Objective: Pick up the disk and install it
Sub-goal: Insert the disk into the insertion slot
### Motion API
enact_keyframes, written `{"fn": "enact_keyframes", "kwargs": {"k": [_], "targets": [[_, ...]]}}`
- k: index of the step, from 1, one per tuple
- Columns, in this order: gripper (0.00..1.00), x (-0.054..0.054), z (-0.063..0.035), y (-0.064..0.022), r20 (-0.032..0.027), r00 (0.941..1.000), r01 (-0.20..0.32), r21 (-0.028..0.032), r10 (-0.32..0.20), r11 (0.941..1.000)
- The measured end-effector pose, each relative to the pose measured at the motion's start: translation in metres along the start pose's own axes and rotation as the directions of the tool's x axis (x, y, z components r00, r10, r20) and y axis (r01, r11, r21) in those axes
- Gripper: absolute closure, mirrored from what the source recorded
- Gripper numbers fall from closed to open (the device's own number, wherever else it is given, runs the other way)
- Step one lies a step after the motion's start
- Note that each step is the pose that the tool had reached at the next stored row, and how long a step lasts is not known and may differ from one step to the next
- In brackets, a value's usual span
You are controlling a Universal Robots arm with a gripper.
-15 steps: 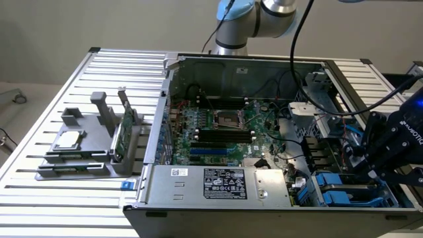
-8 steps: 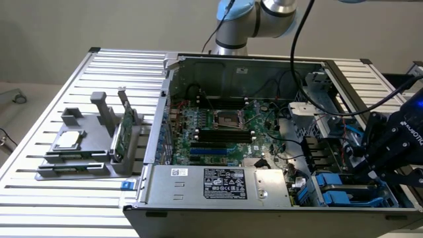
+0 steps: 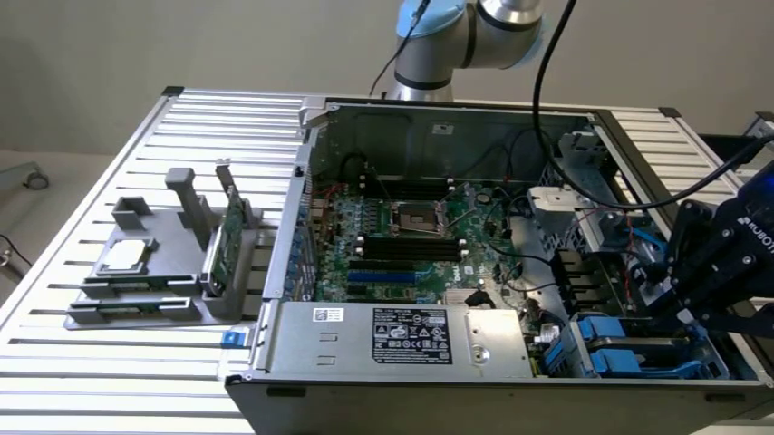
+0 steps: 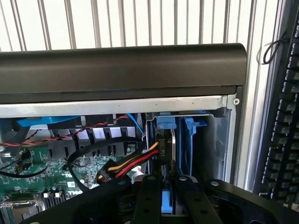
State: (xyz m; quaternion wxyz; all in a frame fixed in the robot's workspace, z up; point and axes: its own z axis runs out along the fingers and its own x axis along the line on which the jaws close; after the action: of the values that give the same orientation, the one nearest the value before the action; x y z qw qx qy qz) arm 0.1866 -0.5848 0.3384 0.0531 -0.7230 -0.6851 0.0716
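Gripping the blue-framed disk point(image 4: 169, 198) edge-on between nearly closed gripper point(image 4: 169, 205) fingers, hovering over the drive bay point(image 4: 187, 140) inside the computer case point(image 3: 362, 362).

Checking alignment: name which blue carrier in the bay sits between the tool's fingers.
The disk beside the yellow-red cable; the other carrier stands nearer the case wall.

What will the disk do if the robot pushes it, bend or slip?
The disk looks like flat metal, so it probably stays stiff. Its blue plastic edge looks smooth, so it might slip in the gripper. Standing between the bay walls, it likely won't tip.
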Motion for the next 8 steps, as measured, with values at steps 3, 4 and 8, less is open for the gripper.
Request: {"fn": "enact_keyframes", "kwargs": {"k": [3,4,8], "targets": [[0.83,-0.0002,-0.0009,-0.0001,0.0001,1.0000,0.000,0.0006,0.000,1.0000],[0.83,-0.0002,-0.0013,-0.0002,0.0001,1.0000,0.000,0.0009,0.000,1.0000],[0.83,-0.0008,-0.0014,-0.0001,-0.0002,1.0000,0.000,0.0014,0.000,1.0000]]}}
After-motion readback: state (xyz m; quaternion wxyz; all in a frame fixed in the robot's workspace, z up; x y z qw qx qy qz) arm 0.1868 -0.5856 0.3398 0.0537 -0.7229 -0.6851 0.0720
